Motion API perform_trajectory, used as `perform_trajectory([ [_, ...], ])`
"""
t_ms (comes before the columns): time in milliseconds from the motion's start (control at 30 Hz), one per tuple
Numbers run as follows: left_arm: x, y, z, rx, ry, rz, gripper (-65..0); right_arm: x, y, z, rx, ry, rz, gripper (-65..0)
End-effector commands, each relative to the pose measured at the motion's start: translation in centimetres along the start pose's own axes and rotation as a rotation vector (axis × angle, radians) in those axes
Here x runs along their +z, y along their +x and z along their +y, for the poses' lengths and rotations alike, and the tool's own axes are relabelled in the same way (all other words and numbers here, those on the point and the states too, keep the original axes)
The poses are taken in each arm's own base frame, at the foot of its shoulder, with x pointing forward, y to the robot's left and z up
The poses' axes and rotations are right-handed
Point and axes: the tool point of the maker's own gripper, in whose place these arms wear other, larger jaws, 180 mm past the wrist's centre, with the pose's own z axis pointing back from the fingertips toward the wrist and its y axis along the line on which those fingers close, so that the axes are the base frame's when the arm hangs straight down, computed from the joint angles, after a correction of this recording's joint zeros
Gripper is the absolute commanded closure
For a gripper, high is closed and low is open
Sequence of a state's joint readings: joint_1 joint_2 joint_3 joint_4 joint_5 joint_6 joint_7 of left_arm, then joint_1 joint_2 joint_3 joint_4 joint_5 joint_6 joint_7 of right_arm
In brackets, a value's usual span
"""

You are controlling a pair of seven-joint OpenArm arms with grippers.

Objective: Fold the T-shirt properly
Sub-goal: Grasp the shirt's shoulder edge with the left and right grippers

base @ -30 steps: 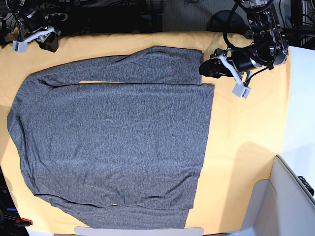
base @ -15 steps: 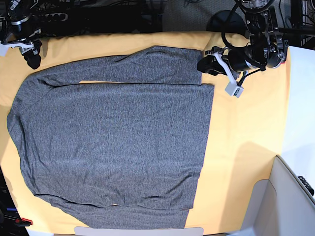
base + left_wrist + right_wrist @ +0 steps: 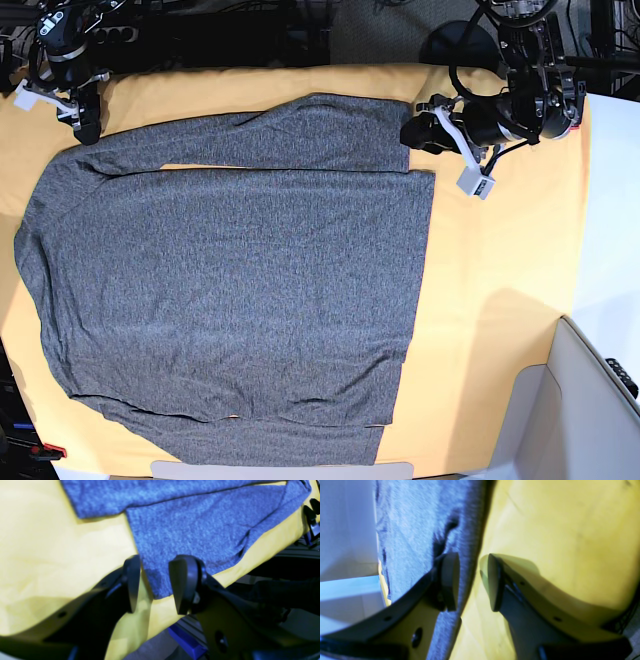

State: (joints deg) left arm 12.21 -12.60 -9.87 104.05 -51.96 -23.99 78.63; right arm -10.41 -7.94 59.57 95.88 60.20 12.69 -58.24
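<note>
**Both grippers poised at the far sleeve**

You see the heathered dark-grey long-sleeved T-shirt (image 3: 230,290) spread flat on the yellow-orange cloth sheet (image 3: 500,280). Your left gripper (image 3: 153,585) has its jaws parted around the sleeve cuff corner. Your right gripper (image 3: 472,582) straddles the shirt's edge, jaws apart, nothing clamped.

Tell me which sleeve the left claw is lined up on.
The far sleeve, folded across the T-shirt along the top edge in the base view. The left claw sits open at its cuff; the other sleeve lies at the near edge.
</note>
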Motion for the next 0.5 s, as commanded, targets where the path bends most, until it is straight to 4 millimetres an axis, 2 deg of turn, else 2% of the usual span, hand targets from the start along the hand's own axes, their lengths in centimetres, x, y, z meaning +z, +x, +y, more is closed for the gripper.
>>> perform_trajectory([
  [0, 0.4, 0.7, -0.1, -0.013, -0.005, -0.019, -23.7, 0.1, 0.8, 0.8, -0.003, 0.026, -0.033, -19.2],
  [333, 0.4, 0.6, -0.1, -0.013, -0.005, -0.016, -23.7, -1.0, 0.5, 1.5, -0.070, 0.025, -0.037, -19.2],
  [467, 0.5, 0.6, -0.1, -0.012, -0.003, -0.018, -23.7, -1.5, 0.2, 1.1, -0.064, 0.003, -0.026, -19.2],
])
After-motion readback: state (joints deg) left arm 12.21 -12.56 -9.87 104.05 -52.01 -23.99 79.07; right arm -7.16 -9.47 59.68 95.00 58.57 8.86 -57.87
